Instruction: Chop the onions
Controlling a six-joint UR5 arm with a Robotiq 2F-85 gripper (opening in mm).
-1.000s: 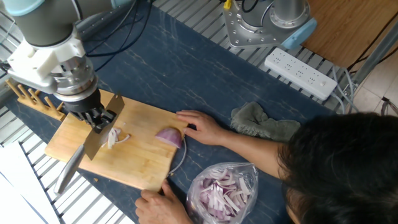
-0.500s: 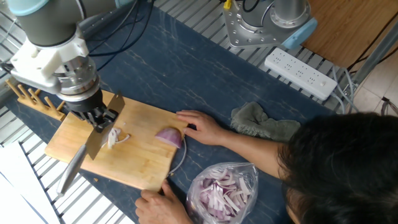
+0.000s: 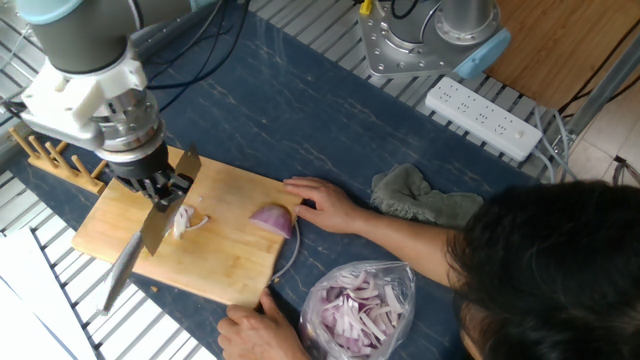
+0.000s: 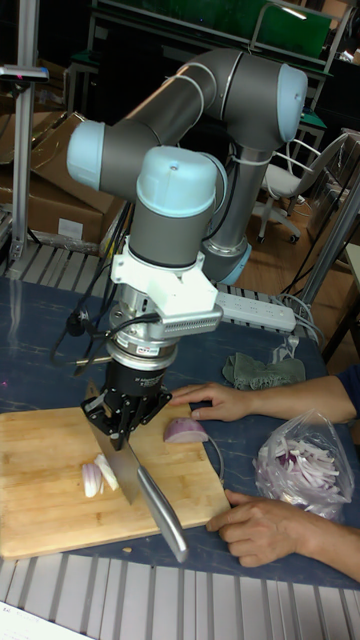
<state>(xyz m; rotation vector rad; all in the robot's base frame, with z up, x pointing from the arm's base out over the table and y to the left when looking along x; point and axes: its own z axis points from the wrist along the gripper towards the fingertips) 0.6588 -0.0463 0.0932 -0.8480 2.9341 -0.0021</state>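
Observation:
A small pale pink-white onion wedge in slices [image 3: 183, 220] [image 4: 97, 476] lies on the left part of the wooden cutting board [image 3: 230, 265] [image 4: 40, 490]. Near the board's right edge sits a larger purple onion half-dome [image 3: 272, 220] [image 4: 186, 431]. My gripper [image 3: 160, 188] [image 4: 118, 425] hangs over the board's left part, shut on a knife [image 3: 150, 230] [image 4: 125, 470]. The blade slants down just left of the pale slices. Its grey handle [image 3: 118, 278] [image 4: 165, 515] sticks out past the board's front edge.
One hand of a person [image 3: 322, 205] [image 4: 215, 402] rests beside the purple half, another [image 3: 255, 330] [image 4: 265, 525] holds the board's front corner. A plastic bag of onion strips [image 3: 360, 305] [image 4: 300, 465], a grey cloth [image 3: 425, 198], a power strip [image 3: 485, 118] and a wooden rack [image 3: 50, 155] lie around.
My gripper and the knife have shifted slightly to the right, toward the pale slices. The onions and the hands have not moved.

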